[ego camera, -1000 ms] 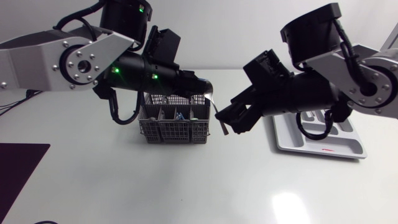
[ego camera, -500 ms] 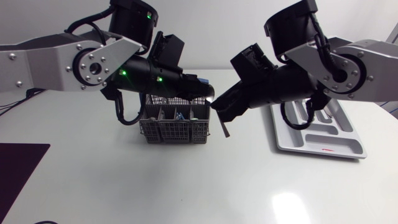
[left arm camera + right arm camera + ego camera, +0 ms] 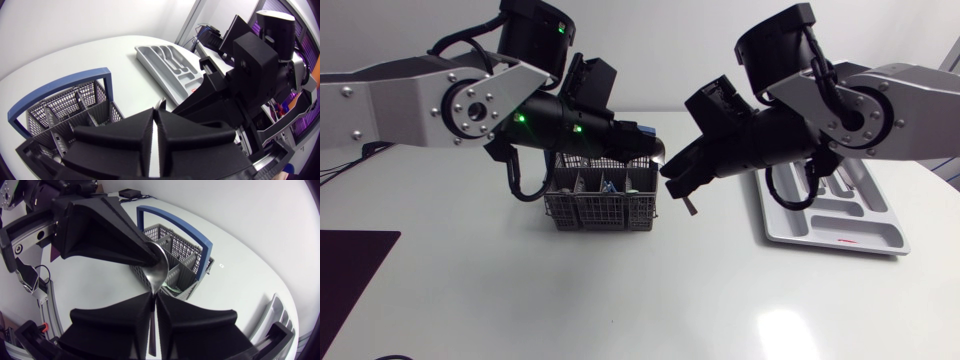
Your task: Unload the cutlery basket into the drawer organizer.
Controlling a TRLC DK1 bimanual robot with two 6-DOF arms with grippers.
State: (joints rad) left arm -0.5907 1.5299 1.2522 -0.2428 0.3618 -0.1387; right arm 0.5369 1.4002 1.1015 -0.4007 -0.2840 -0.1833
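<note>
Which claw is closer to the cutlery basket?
Left. The left claw hangs over the cutlery basket's end; the right claw is beyond that end. Both grip a spoon.

Left arm [image 3: 470, 105] and right arm [image 3: 860, 110] nose to nose by cutlery basket [image 3: 601, 203].

Bright, even overhead light; soft glare on the glossy white desk [image 3: 620, 290] near its front edge. Wrist views bow strongly outward.
</note>
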